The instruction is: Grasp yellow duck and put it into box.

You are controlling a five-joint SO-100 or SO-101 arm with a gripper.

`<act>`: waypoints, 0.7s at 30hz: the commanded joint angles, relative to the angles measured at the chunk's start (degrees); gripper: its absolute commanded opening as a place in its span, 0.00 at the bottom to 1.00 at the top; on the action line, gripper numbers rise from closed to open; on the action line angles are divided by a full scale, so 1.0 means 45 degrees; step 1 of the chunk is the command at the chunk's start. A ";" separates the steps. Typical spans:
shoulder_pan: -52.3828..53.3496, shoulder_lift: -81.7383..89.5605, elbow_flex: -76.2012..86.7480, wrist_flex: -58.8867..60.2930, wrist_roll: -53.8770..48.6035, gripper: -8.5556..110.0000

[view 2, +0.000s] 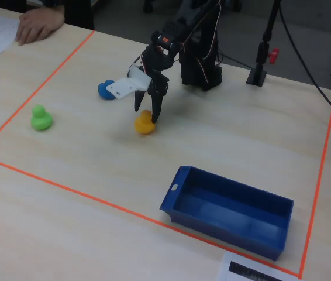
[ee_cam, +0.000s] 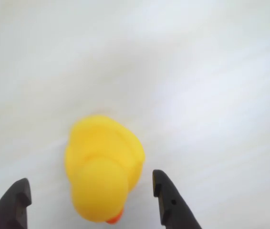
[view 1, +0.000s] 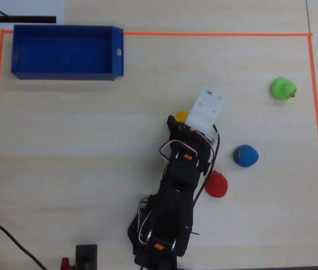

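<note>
Where the arm reaches toward the centre of the overhead frame, the end effector (view 2: 147,114) hangs with its two dark fingers spread wide on either side of the yellow duck (view 2: 144,123). In the wrist view the duck (ee_cam: 102,167) fills the lower centre of the frame, its orange beak at the bottom edge, with one finger (ee_cam: 15,200) at the lower left and the other at the lower right; a gap shows on each side, so neither finger touches it. In the overhead view only a sliver of the duck (view 1: 181,116) appears at the upper left edge of the arm's white wrist housing (view 1: 207,106).

The blue box (view 1: 117,62) lies at the upper left of the overhead frame, just inside the orange tape line (view 1: 215,34), well apart from the duck; in the fixed view it sits at the lower right (view 2: 224,225). A green duck (view 1: 283,88) stands at the upper right of the overhead frame. A blue toy (view 1: 245,155) and a red toy (view 1: 217,185), probably also ducks though their shape is unclear from above, lie right of the arm on the pale wooden surface (view 1: 63,157). A person's hand (view 2: 38,23) rests at the upper left of the fixed view.
</note>
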 commanded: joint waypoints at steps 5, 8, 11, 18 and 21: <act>0.0020 -0.0117 0.0371 -0.0469 -0.0137 0.34; -0.0078 -0.0234 0.0215 -0.0469 -0.0195 0.20; -0.0078 -0.0234 0.0254 -0.0762 -0.0137 0.16; 0.0176 -0.0039 0.0391 -0.0820 -0.0332 0.07; 0.0254 0.0078 0.0352 -0.0742 -0.0371 0.07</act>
